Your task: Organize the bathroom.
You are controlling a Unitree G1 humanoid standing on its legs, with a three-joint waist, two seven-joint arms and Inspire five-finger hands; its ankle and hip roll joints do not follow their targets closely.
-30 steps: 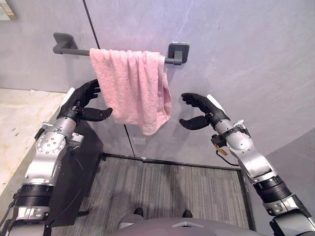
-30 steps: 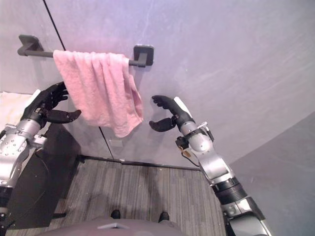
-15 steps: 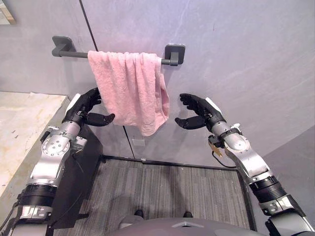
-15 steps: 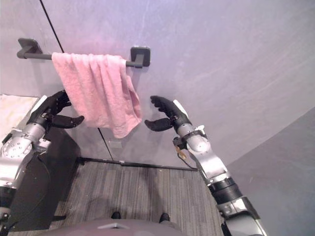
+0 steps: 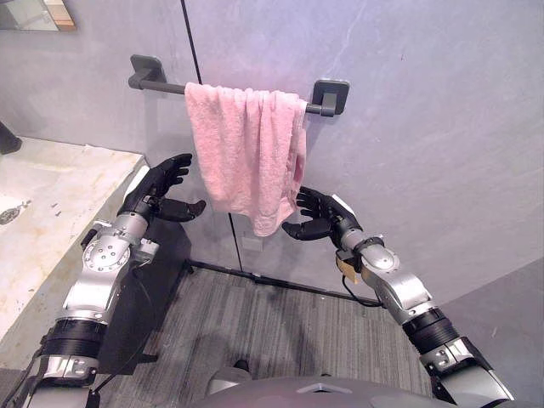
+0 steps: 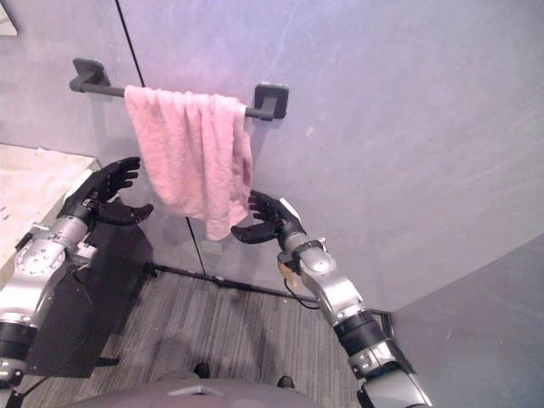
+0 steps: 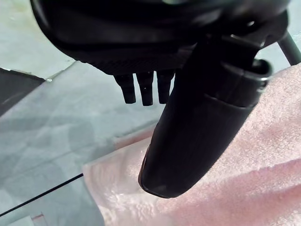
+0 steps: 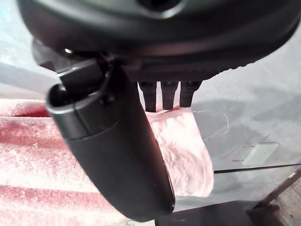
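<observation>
Pink towel (image 5: 246, 153) on grey rail (image 5: 161, 84)

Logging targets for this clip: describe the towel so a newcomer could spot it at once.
On the grey wall is a dark bar. The pink towel hangs bunched over its right part, between the open left hand and right hand; nothing else here is pink cloth.

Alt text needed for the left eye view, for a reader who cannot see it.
A pink towel hangs bunched over a dark wall bar, with the robot's open left hand and open right hand raised on either side of its lower edge. A pale counter lies at left.
</observation>
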